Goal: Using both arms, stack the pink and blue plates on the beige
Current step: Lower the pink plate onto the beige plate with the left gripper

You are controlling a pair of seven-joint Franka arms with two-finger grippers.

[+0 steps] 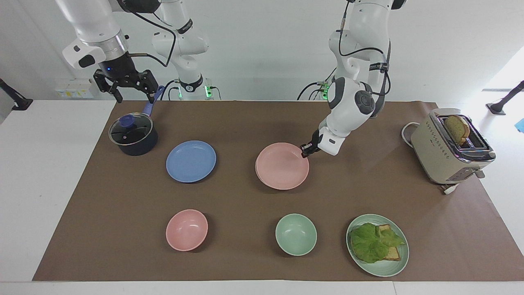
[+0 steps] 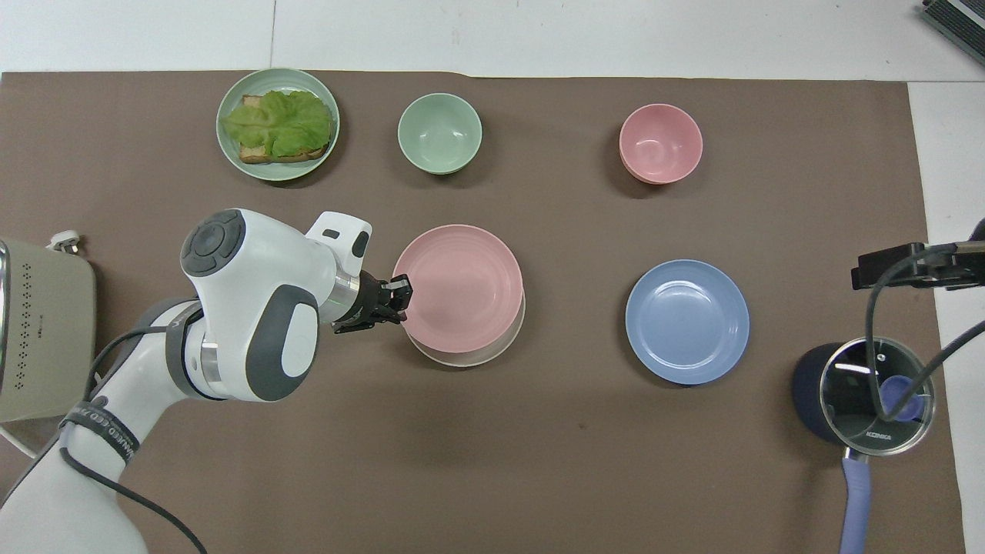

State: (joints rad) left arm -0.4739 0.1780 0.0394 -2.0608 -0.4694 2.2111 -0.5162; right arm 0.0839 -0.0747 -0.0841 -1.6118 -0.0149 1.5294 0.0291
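The pink plate [image 1: 281, 166] [image 2: 464, 288] lies on top of the beige plate [image 2: 471, 359], which shows only as a thin crescent at the edge nearer the robots. My left gripper [image 1: 305, 150] [image 2: 400, 296] is shut on the pink plate's rim, at the side toward the left arm's end of the table. The blue plate [image 1: 190, 161] [image 2: 686, 321] lies flat on the mat, beside the stack toward the right arm's end. My right gripper [image 1: 135, 96] hangs open and empty high over the mat, farther from the robots than the pot, where that arm waits.
A dark pot [image 1: 133, 135] with a glass lid stands by the right arm's base. Farther from the robots are a pink bowl [image 1: 186, 229], a green bowl [image 1: 296, 234] and a green plate [image 1: 385, 268] with a lettuce sandwich. A toaster [image 1: 448, 149] stands at the left arm's end.
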